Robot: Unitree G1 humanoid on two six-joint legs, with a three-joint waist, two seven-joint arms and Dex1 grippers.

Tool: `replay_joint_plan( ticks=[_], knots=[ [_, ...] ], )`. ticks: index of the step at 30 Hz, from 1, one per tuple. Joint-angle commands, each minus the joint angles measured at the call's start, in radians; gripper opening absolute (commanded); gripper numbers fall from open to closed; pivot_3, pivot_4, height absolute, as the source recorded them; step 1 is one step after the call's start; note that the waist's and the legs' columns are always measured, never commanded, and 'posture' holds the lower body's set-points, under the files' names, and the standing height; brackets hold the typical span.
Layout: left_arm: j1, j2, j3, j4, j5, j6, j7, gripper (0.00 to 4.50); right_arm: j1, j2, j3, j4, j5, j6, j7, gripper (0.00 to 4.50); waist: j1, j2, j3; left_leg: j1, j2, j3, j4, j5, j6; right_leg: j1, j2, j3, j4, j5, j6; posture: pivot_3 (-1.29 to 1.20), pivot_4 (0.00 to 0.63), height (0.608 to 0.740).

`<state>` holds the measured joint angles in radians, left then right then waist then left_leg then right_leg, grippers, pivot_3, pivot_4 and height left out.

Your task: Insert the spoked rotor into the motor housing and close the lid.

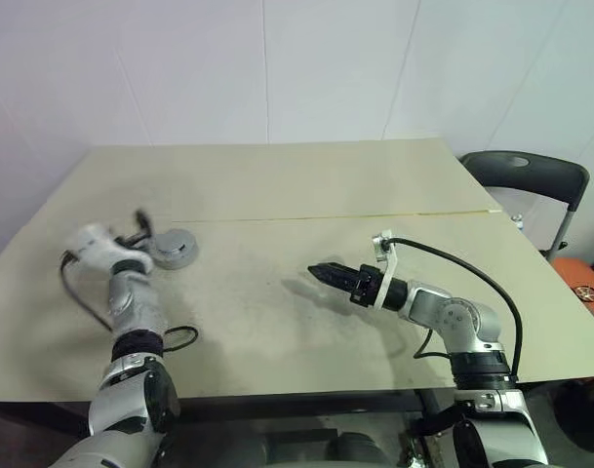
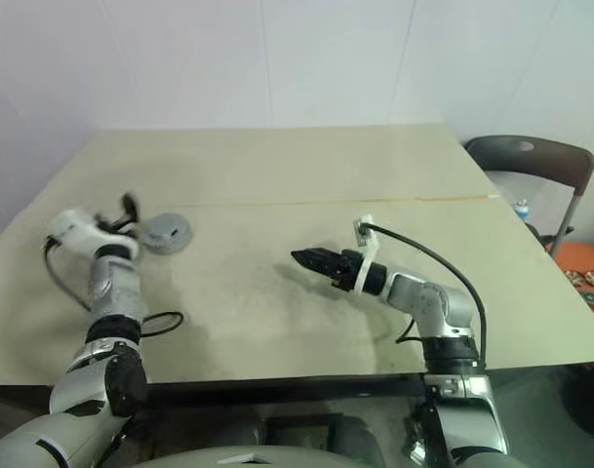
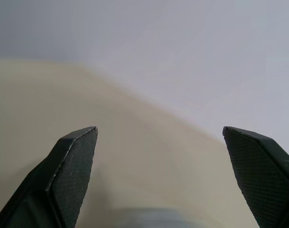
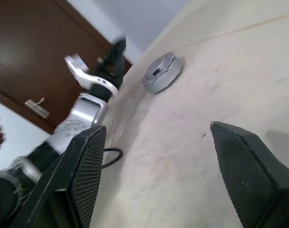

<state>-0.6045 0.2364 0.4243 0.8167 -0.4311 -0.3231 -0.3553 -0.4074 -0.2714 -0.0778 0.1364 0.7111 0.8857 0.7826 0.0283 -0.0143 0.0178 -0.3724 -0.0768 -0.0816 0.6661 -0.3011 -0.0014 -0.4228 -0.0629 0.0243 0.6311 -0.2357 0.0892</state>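
The silvery round lid (image 1: 175,246) lies flat on the table at the left, capping a low round body; it also shows in the right wrist view as the lid (image 4: 162,71). The motor housing under it is covered and the spoked rotor is hidden. My left gripper (image 1: 138,224) hovers just left of the lid, raised off the table, apart from it. Its fingers (image 3: 73,156) stand wide open with nothing between them. My right gripper (image 1: 318,272) is at mid-table, pointing left toward the lid from well away, open and empty (image 4: 156,137).
A thin seam (image 1: 375,214) runs across the beige table (image 1: 277,175). A black cable (image 1: 179,338) loops on the table beside my left arm. A dark chair (image 1: 526,175) stands beyond the right edge. A white wall is behind the table.
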Motion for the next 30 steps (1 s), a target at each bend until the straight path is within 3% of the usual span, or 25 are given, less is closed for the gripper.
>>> replay_joint_plan(
  ticks=[1,5,11,15,19,30],
  knots=[
    [0.066,-0.017,-0.181,-0.182,0.034,0.089,-0.253,4.49,-0.043,0.027,0.010,0.009,-0.083,-0.125,-0.064,3.66,-0.012,0.002,-0.001,0.000,0.000,0.000,0.000,0.000,0.000,0.000,0.000,0.000,0.000,0.000,0.000,0.00,0.000,0.740],
    [0.229,0.020,-0.316,-0.387,0.056,0.168,-0.408,4.49,-0.045,0.012,0.072,0.035,-0.260,-0.316,-0.133,3.66,-0.048,0.003,-0.002,0.000,0.001,0.001,-0.003,0.000,0.000,-0.003,0.000,0.002,0.000,0.000,0.000,0.00,0.000,0.740],
    [0.405,0.085,-0.360,-0.628,0.004,0.296,-0.516,4.49,-0.022,-0.034,0.104,0.047,-0.392,-0.477,-0.142,3.66,-0.043,0.004,-0.001,0.001,0.003,0.001,-0.003,0.001,-0.001,-0.004,0.001,0.002,0.002,0.001,-0.002,0.00,0.000,0.740],
    [0.419,0.098,-0.358,-0.664,-0.005,0.332,-0.521,4.50,-0.017,-0.049,0.116,0.048,-0.428,-0.539,-0.119,4.46,-0.033,0.006,0.000,0.006,0.003,0.000,-0.001,0.001,-0.002,0.002,0.001,0.001,0.002,0.002,-0.003,0.00,0.000,0.740],
    [0.416,0.082,-0.357,-0.680,0.017,0.309,-0.486,4.50,-0.016,-0.045,0.125,0.041,-0.438,-0.567,-0.100,4.46,-0.037,0.007,0.001,0.019,0.003,0.000,-0.003,0.000,0.000,0.015,0.002,0.000,-0.002,0.001,-0.003,0.00,0.000,0.740],
    [0.407,0.126,-0.340,-0.740,-0.004,0.312,-0.521,4.50,0.016,-0.088,0.175,-0.028,-0.469,-0.645,0.001,4.46,-0.038,0.008,0.001,0.018,0.004,0.000,-0.003,0.000,0.000,0.015,0.002,0.000,-0.002,0.001,-0.003,0.00,0.000,0.740]
  ],
)
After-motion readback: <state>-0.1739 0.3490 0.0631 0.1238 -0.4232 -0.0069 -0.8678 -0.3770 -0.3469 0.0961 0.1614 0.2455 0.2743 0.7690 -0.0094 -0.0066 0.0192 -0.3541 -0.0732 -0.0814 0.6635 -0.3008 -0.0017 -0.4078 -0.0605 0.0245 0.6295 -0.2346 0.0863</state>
